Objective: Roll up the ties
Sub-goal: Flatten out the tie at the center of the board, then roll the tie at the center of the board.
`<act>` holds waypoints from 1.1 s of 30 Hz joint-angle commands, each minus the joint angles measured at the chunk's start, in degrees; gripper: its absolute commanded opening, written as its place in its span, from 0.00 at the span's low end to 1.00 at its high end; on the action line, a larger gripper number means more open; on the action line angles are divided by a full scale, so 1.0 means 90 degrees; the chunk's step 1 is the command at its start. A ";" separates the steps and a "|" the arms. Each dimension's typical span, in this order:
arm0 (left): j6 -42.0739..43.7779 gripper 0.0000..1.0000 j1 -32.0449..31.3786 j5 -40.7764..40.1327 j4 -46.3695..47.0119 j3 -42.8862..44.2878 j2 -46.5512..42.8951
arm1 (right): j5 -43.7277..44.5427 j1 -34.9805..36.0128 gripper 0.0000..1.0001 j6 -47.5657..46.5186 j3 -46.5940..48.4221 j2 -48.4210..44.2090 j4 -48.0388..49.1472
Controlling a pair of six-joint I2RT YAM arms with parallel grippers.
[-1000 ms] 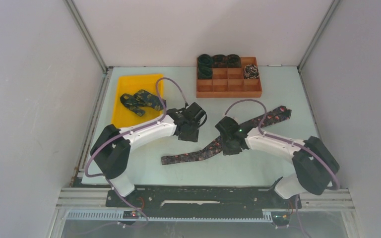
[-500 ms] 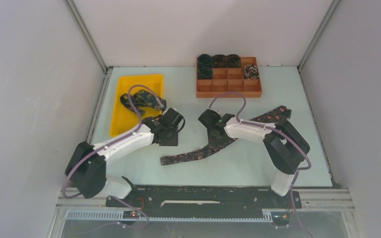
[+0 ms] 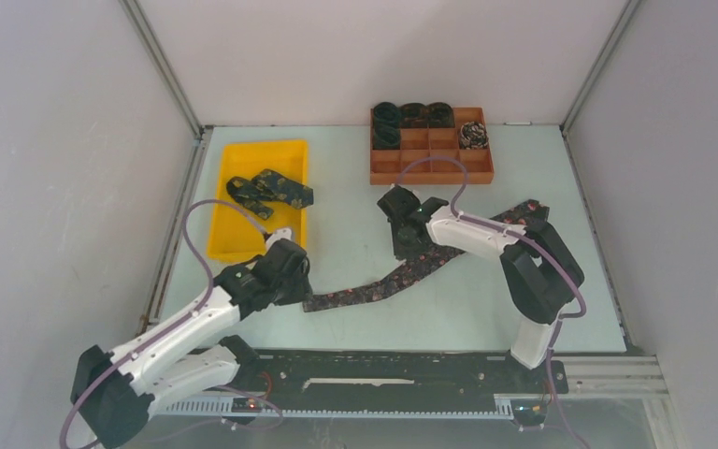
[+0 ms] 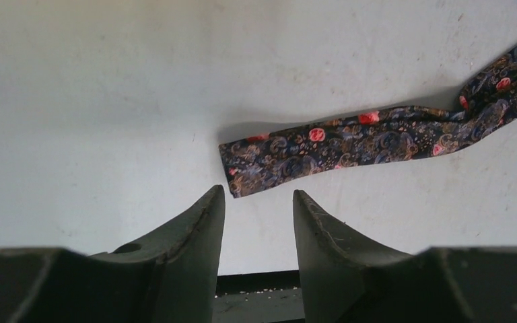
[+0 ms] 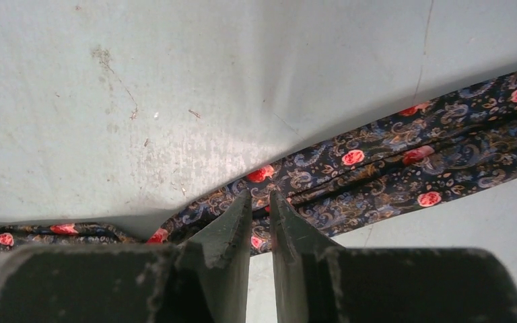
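Our left tool (image 4: 257, 195) hangs spread just before the narrow end of the tie (image 4: 350, 138), which lies stretched on the bench (image 4: 108, 101). Our right tool (image 5: 260, 198) hovers shut and empty over the tie's middle.

Your left arm (image 3: 179, 329) and right arm (image 3: 475, 236) look alike, with smooth white shells between chunky black joints. A thin lilac cable (image 3: 185, 234) runs in loose loops along each. Your left gripper (image 4: 257, 195) and right gripper (image 5: 259, 194) each end in two dark grey, wedge-shaped fingers (image 4: 192, 235) with matte, slightly scuffed faces. Both arms share one black base plate (image 3: 383, 372).
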 commanded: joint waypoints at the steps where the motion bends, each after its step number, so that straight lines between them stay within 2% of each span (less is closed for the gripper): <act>1: -0.0418 0.48 0.0039 -0.0015 -0.0010 -0.0438 -0.0581 | 0.0081 -0.0168 0.19 -0.0260 0.0072 -0.0490 -0.0091; 7: -0.0675 0.46 0.0049 0.0136 0.0349 -0.0876 -0.0486 | -0.0028 -0.0613 0.19 -0.0418 -0.0175 -0.0838 -0.0093; 15: -0.0691 0.46 0.0303 0.0488 0.1464 -0.1455 -0.0323 | -0.0348 -0.1365 0.18 -0.0631 -0.0877 -0.1512 0.0041; 23: -0.0686 0.45 0.0466 0.0569 0.1937 -0.1648 -0.0121 | -0.0628 -0.1933 0.18 -0.0735 -0.1373 -0.1886 0.0160; 27: -0.0736 0.37 0.0573 0.0681 0.2115 -0.1783 0.0062 | -0.0658 -0.2020 0.18 -0.0756 -0.1462 -0.1896 0.0179; 31: -0.0799 0.18 0.0614 0.0640 0.2112 -0.1815 -0.0054 | -0.0655 -0.2238 0.18 -0.0717 -0.1504 -0.1874 0.0173; 33: -0.0873 0.13 0.0623 0.0549 0.1988 -0.1801 -0.0281 | -0.0667 -0.2394 0.18 -0.0721 -0.1500 -0.1855 0.0189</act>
